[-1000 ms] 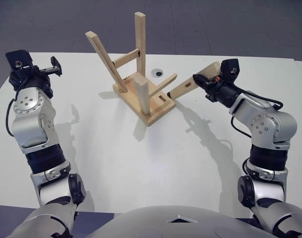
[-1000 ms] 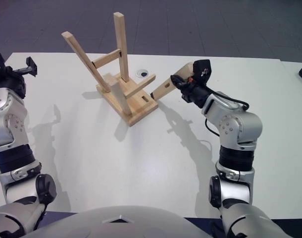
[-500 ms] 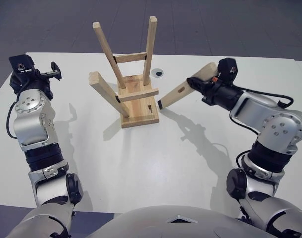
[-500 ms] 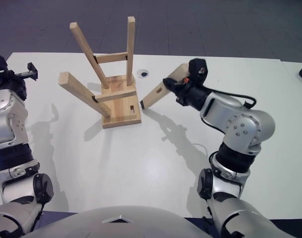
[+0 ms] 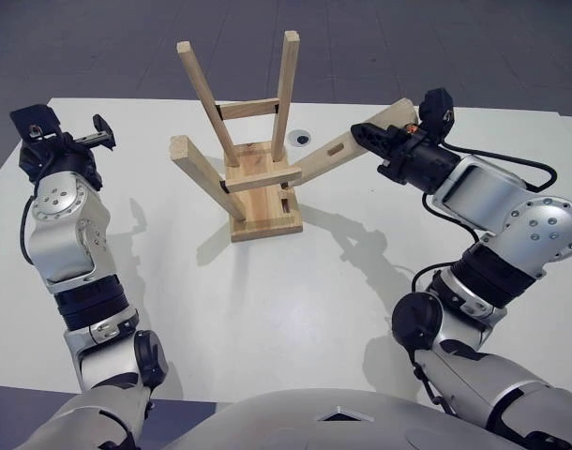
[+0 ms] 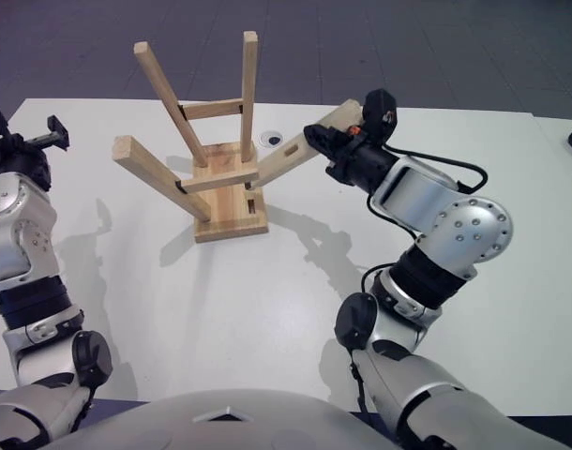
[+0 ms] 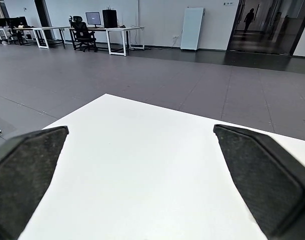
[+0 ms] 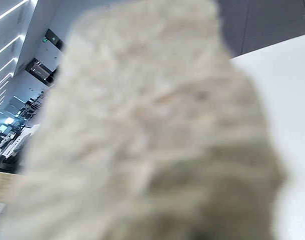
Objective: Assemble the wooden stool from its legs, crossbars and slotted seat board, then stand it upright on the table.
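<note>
I see the pale wooden slotted seat board [image 5: 265, 214] lying flat on the white desk [image 5: 267, 309], with the stool upside down on it. Two light wooden legs [image 5: 284, 89] rise from the far part of the seat board, and a short wooden crossbar [image 5: 248, 109] joins them about halfway up. A third wooden leg [image 5: 198, 171] leans out and up to the left of the seat board, and a lower wooden crossbar [image 5: 263, 178] runs from it across the seat board.

My right tool [image 5: 368, 139] is on the right side of the seat board and above it, and its fingers are closed tight on the upper part of the fourth wooden leg [image 5: 323, 157]. This leg slopes down toward the seat board, and its lower end is at the right edge of the board, just beside the end of the lower crossbar. I cannot tell if this end is inside a slot or only touching.

My left tool [image 7: 141, 130] is well apart from the seat board, on its left side. Its two dark fingers [image 7: 27, 170] are spread wide and hold nothing.

Just behind the seat board there is a small round dark hole [image 5: 300, 140] in the desk.
</note>
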### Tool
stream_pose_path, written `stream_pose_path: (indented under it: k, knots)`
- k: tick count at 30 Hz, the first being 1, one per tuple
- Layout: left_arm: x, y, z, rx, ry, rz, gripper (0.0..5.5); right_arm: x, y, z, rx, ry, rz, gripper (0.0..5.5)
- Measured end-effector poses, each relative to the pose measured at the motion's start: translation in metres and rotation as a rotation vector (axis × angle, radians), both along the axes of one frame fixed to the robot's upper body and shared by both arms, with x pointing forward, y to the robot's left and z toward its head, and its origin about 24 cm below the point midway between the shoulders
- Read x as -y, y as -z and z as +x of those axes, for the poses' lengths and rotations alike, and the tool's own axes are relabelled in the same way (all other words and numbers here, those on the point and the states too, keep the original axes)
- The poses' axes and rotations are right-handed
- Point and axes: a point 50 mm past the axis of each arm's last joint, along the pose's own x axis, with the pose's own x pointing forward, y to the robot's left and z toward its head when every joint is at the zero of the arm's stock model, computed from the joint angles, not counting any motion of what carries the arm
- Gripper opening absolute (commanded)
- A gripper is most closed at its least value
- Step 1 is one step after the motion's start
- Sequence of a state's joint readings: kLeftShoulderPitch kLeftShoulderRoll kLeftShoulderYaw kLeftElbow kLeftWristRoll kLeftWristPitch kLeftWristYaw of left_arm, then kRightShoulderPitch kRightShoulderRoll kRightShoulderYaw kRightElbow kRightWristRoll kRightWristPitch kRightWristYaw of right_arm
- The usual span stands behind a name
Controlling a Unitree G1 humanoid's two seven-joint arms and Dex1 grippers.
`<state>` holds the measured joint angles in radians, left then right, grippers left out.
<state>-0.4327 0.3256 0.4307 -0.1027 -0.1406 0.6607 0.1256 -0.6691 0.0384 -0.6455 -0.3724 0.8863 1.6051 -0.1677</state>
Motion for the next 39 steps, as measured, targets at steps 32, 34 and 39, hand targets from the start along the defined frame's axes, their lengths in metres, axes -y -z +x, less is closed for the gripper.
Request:
stream_pose_path:
  k: [32, 34, 39]
  knots:
    - [0.036, -0.028, 0.0, 0.075, 0.107, 0.021, 5.4, -0.021, -0.012, 0.005, -0.014, 0.06, -0.25, 1.02]
    - [0.04, -0.03, 0.0, 0.091, 0.161, -0.001, 5.4, -0.023, -0.016, 0.007, 0.002, 0.055, -0.285, 1.02]
    - [0.063, -0.049, -0.012, 0.241, 0.452, 0.014, 5.4, -0.025, -0.021, 0.013, 0.035, 0.023, -0.36, 1.02]
